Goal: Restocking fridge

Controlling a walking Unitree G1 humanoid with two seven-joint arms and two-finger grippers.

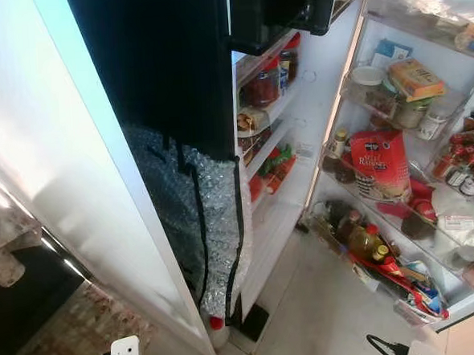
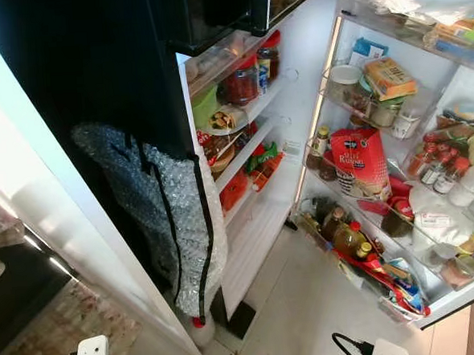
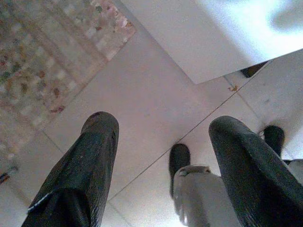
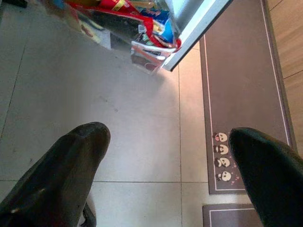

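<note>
Both jaws hang spread and empty over the pale tiled floor (image 3: 156, 99): left gripper (image 3: 163, 165) near a patterned rug (image 3: 42, 56), right gripper (image 4: 168, 175) beside a brown mat (image 4: 236, 94). White fridge (image 2: 259, 216) stands open; red raisin bag (image 2: 359, 163) sits on its crowded door shelf (image 2: 400, 216).

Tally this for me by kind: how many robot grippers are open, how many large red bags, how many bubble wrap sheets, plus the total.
Open grippers: 2, left gripper and right gripper
Large red bag: 1
Bubble wrap sheet: 1
Total: 4
</note>
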